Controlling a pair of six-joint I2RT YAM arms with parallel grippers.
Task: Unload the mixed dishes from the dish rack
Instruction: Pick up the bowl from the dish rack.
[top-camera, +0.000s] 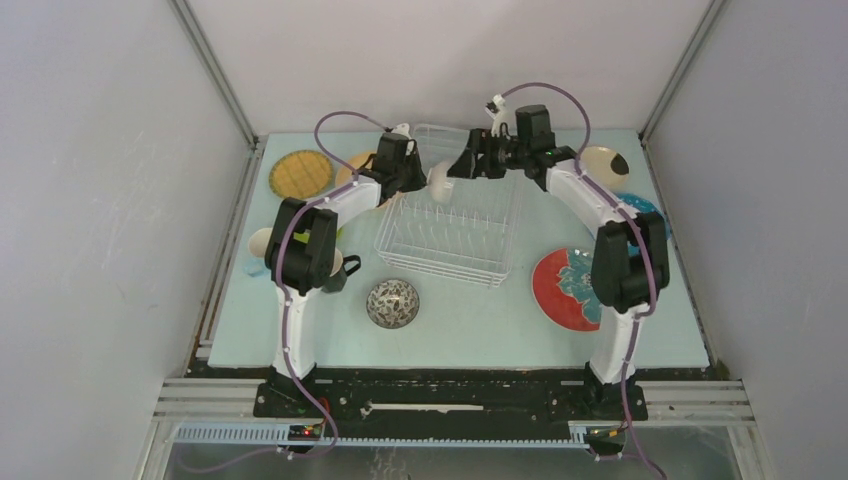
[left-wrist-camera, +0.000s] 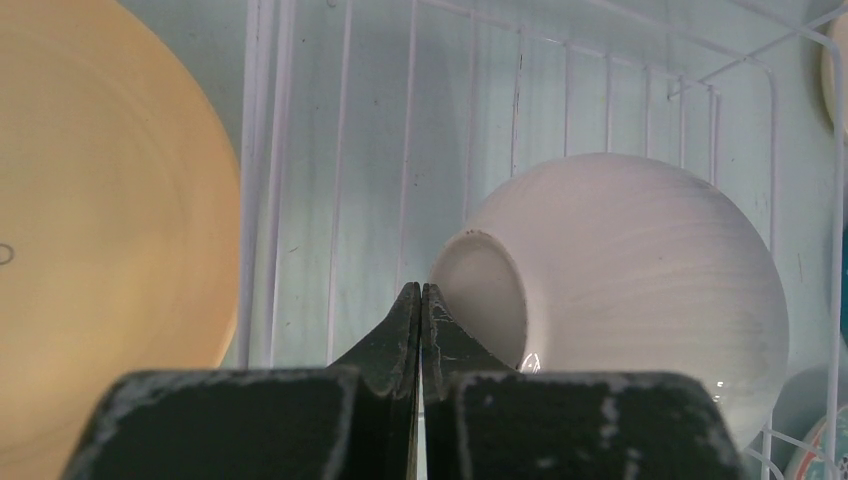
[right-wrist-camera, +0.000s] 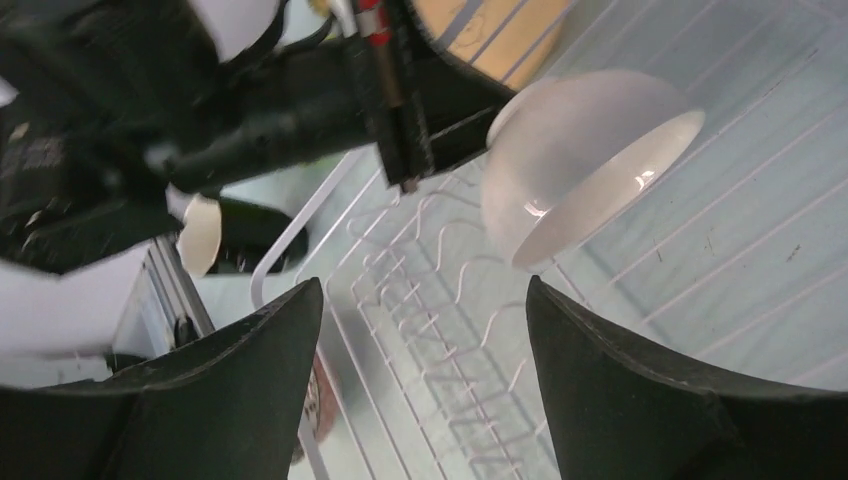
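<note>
The white wire dish rack sits mid-table. One white bowl lies on its side in the rack's far left corner. In the left wrist view the bowl shows its foot ring. My left gripper is shut and empty, its tips just left of that foot. In the top view the left gripper is at the rack's left wall. My right gripper is open and empty above the rack's tines, and the bowl lies ahead of it. In the top view the right gripper is just right of the bowl.
On the table outside the rack are a yellow woven plate, an orange plate, a speckled bowl, a black mug, a red floral plate, a blue dotted plate and a cream plate.
</note>
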